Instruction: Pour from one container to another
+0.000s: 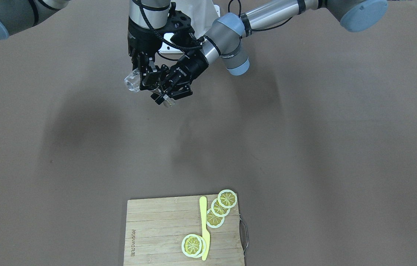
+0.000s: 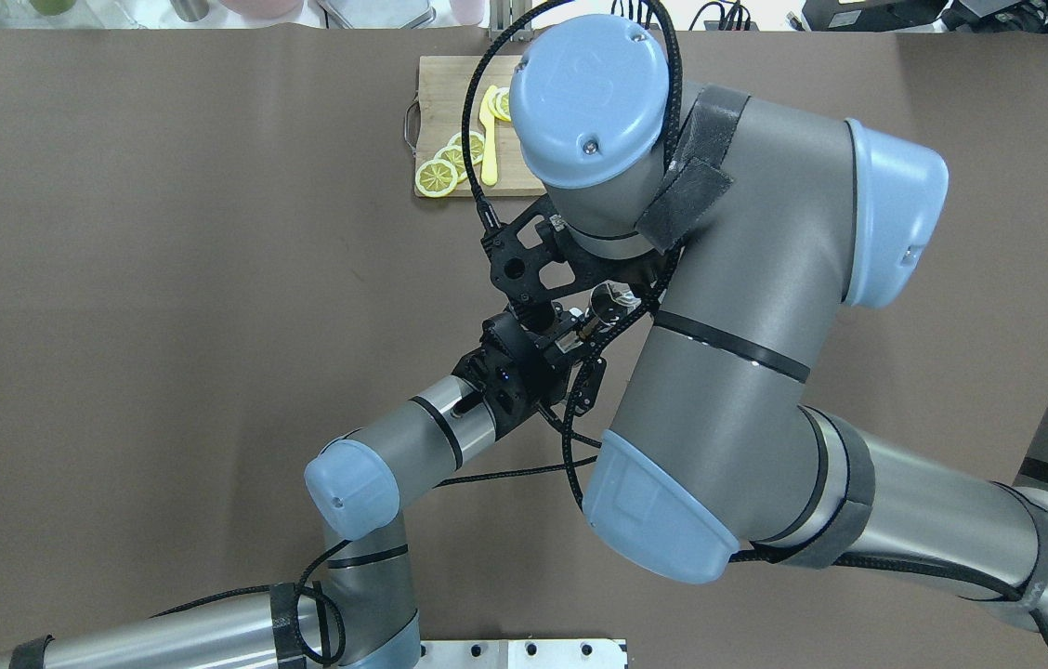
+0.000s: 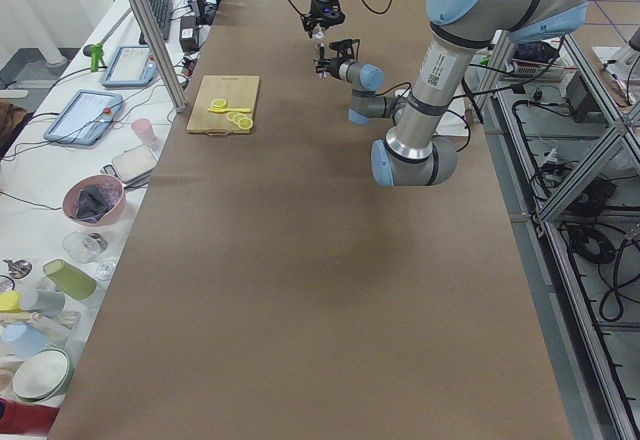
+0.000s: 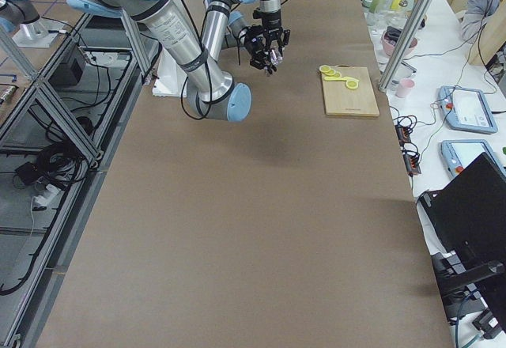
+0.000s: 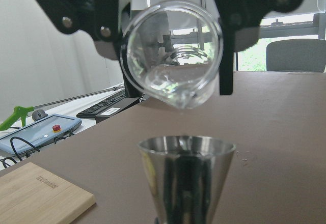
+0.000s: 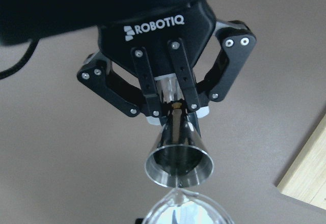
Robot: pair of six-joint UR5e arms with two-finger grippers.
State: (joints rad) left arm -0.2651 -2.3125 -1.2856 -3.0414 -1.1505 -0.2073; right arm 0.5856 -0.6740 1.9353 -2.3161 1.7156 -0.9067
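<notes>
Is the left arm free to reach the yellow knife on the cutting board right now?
Probably not yet: its jaws are shut on the metal cup, under the tipped glass the right arm holds. The table towards the knife looks bare, though.

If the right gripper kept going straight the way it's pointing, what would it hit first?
Probably the metal jigger held by the left gripper: in the right wrist view its rim sits just beyond the tilted glass beaker that the right gripper carries. Depth is unclear.
</notes>
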